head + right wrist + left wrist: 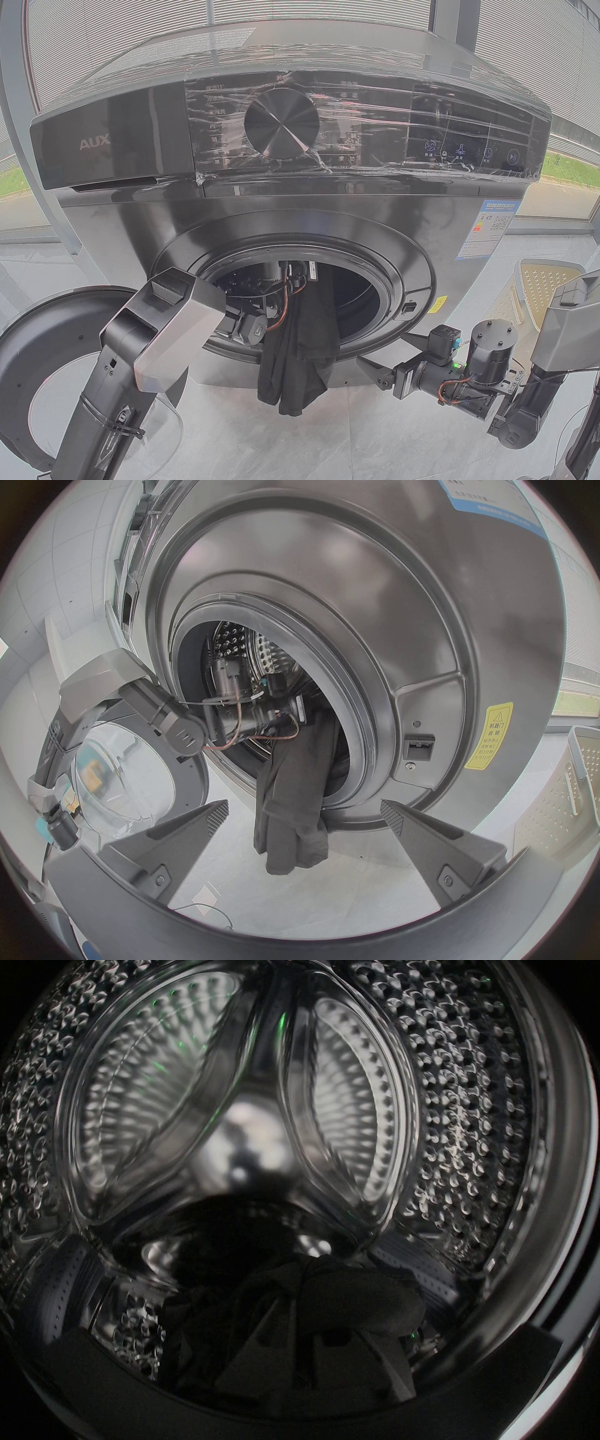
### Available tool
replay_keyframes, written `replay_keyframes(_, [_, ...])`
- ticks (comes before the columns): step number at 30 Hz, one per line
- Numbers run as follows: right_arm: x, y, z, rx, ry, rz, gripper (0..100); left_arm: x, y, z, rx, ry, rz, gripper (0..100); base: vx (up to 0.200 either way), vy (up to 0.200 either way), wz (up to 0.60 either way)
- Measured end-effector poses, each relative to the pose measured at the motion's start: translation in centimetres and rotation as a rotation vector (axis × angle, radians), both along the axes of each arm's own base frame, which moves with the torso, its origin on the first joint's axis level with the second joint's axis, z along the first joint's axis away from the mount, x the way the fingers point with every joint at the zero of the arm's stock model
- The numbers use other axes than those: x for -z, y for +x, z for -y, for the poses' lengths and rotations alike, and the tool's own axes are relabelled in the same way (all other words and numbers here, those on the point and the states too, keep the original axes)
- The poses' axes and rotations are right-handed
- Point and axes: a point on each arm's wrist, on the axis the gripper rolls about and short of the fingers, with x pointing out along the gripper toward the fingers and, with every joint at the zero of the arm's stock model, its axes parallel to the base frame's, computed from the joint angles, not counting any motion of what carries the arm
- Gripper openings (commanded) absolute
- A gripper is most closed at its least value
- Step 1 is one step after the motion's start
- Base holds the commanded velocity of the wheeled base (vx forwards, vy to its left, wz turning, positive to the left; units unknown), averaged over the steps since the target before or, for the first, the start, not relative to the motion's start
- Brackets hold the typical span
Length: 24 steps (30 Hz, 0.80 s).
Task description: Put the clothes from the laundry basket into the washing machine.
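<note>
Garment (300, 350) of dark fabric hangs out of the washing machine (125, 219), with its long axis vertical. Its upper end is inside the round opening, near the left gripper (294, 278), and its lower end points down to the floor (375, 437), lying over the lower lip of the opening. The left arm goes into the drum (469, 1085). Whether the left gripper holds the cloth or not I cannot tell. At the bottom of the drum there is a small pile of dark clothes (300, 1322), resting against the perforated wall. The door (37, 350) stands swung open at the robot's left. The right gripper (384, 353) is outside the machine, low and to the right of the opening, with its fingers (187, 836) wide apart and holding nothing; it points toward the hanging cloth. The laundry basket (544, 281), pale and perforated, stands on the floor at the right of the machine; what lies in it I cannot tell.
</note>
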Motion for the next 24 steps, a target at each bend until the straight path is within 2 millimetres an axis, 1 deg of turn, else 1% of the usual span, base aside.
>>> replay_keyframes(2, [0.0,0.0,0.0,0.0,-0.001,-0.002,100,-0.3,0.9,0.0,-0.017,-0.003,0.004,0,0.0,0.0,0.0])
replay_keyframes(6, [0.2,0.0,0.0,-0.001,-0.005,-0.007,100,0.2,2.0,-0.3,-0.048,0.001,-0.005,0,0.0,0.0,0.0])
replay_keyframes(7, [0.3,0.0,0.0,-0.001,-0.006,-0.009,100,0.3,2.2,-0.4,-0.052,-0.001,-0.002,100,0.0,0.0,0.0])
replay_keyframes(12, [0.4,0.0,0.0,-0.001,-0.01,-0.014,100,0.6,2.6,-0.9,-0.067,-0.016,0.009,100,0.0,0.0,0.0])
replay_keyframes(15, [0.4,0.0,0.0,-0.001,-0.011,-0.014,100,0.6,2.4,-1.0,-0.067,-0.016,-0.008,100,0.0,0.0,0.0])
replay_keyframes(19, [0.5,-0.1,0.0,-0.002,-0.012,-0.016,100,-0.1,1.5,-1.0,-0.051,-0.005,-0.079,100,0.0,0.0,0.0])
replay_keyframes(24, [0.6,-0.2,0.0,-0.005,-0.016,-0.02,100,-1.1,-0.5,-0.9,0.0,0.039,-0.201,100,0.0,0.0,0.0])
